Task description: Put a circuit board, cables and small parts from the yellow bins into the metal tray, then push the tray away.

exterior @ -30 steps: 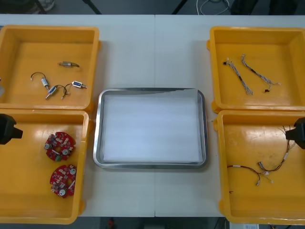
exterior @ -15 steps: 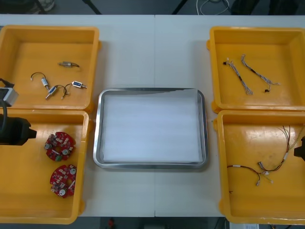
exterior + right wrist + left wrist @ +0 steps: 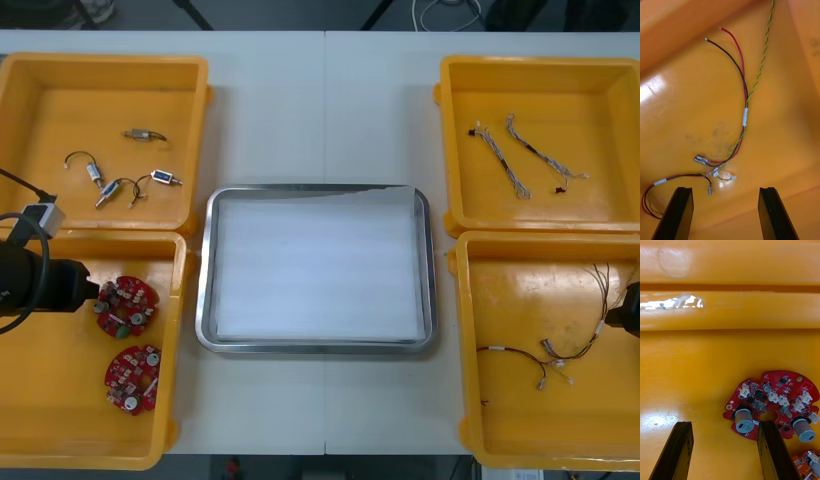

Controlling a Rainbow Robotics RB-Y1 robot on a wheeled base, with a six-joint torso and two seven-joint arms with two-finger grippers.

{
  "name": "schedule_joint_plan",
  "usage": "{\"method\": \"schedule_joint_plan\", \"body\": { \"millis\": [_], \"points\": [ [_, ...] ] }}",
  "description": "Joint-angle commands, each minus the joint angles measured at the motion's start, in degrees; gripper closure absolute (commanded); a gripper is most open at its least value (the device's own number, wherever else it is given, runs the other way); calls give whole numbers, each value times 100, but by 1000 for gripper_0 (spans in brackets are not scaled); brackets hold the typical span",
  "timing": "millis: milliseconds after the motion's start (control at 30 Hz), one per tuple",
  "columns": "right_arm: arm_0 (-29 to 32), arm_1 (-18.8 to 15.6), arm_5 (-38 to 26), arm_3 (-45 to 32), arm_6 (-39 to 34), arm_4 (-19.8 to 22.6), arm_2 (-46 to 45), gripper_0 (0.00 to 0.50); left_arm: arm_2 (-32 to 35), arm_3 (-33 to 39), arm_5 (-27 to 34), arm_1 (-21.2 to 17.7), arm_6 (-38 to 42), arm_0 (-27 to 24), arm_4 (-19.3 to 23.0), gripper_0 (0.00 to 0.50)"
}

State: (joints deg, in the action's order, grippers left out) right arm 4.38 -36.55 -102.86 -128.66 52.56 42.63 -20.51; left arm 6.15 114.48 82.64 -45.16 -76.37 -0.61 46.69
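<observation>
Left gripper [image 3: 85,287] poised low inside the near left yellow bin [image 3: 40,420], its black fingers [image 3: 681,450] spread wide with nothing between them. The round red circuit board [image 3: 126,305] it appears to be after lies just beside the fingertips, on the side toward the metal tray [image 3: 203,300]. A second board [image 3: 132,377] lies close in front of the first, nearer the robot.

In the left wrist view the board sits off-centre. One finger stands in front of its rim, and most of the disc lies past that finger rather than in the gap. The pick therefore probably calls for a short shift toward the tray before closing (a round board has no long axis to line up with).

The right gripper [image 3: 630,312] is moving down at the outer edge of the near right yellow bin [image 3: 500,440], fingers likewise wide apart and empty. The red, black and yellow-green cable bundle [image 3: 744,120] runs away from them. The tray, white inside, holds nothing yet, and the left arm is clearly the nearer one to the boards.
</observation>
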Motion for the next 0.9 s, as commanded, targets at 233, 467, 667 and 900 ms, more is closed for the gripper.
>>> {"method": "schedule_joint_plan", "body": {
  "millis": [233, 467, 667, 900],
  "points": [
    [441, 78, 1075, 289, -158, -290, 109, 0, -484, -225, -450, 60, -9, 123, -204, 0],
    [441, 78, 1690, 860, -114, -501, 416, 0, -598, -234, -529, 51, 61, 185, -257, 0],
    [432, 78, 1883, 1071, -132, -685, 645, 0, -633, -234, -652, 51, 87, 264, -318, 0],
    [414, 78, 2332, 1502, -185, -800, 1023, 0, -659, -234, -784, 51, 96, 316, -362, 402]
  ]
}}
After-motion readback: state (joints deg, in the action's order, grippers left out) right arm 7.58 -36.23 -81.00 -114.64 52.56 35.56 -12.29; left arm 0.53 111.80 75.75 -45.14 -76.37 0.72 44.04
